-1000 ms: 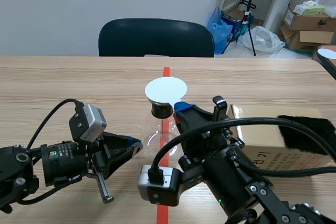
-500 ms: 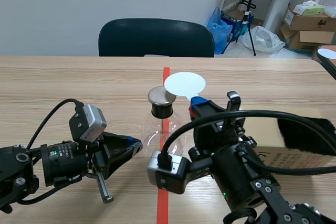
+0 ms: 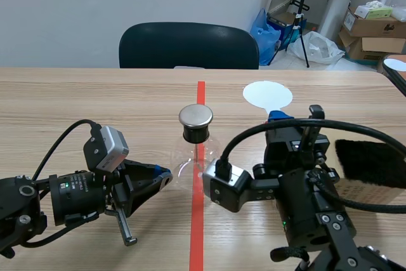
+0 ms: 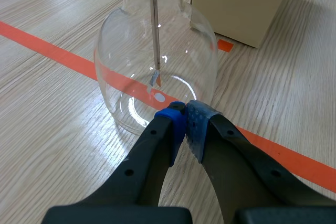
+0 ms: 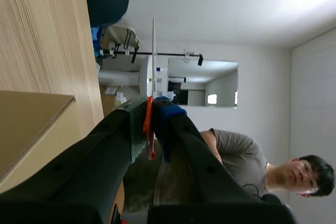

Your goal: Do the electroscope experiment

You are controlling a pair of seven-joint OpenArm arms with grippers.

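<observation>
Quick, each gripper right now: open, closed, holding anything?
Left gripper: shut, holding nothing, tips by the glass flask.
Right gripper: shut on the white disc.

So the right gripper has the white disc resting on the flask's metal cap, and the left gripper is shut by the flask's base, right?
Not quite. The right gripper holds the white disc off to one side of the flask, clear of its metal cap, as the scene view shows. The left gripper is indeed shut by the flask's base.
</observation>
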